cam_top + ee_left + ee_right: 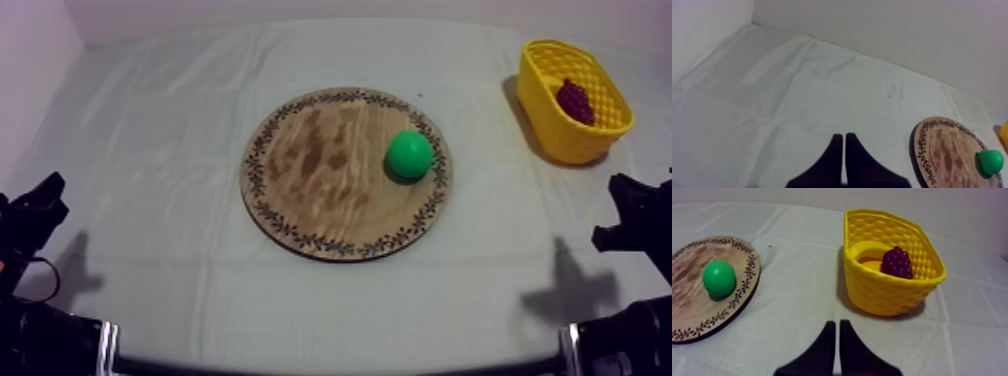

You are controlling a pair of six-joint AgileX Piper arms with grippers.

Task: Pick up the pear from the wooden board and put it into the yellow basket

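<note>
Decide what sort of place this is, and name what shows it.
Likely a robot test bench: a cloth-covered table, the left gripper and right gripper both shut, and toy fruit, a green pear on a wooden board, grapes in a yellow basket.

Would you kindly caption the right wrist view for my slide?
Green toy pear on round patterned wooden board, beside yellow basket holding purple grapes.

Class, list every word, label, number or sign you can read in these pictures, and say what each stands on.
None: nothing readable. The rim of the wooden board bears only a leafy pattern; the pear, the yellow basket and the bunch of grapes in it are unmarked.
</note>
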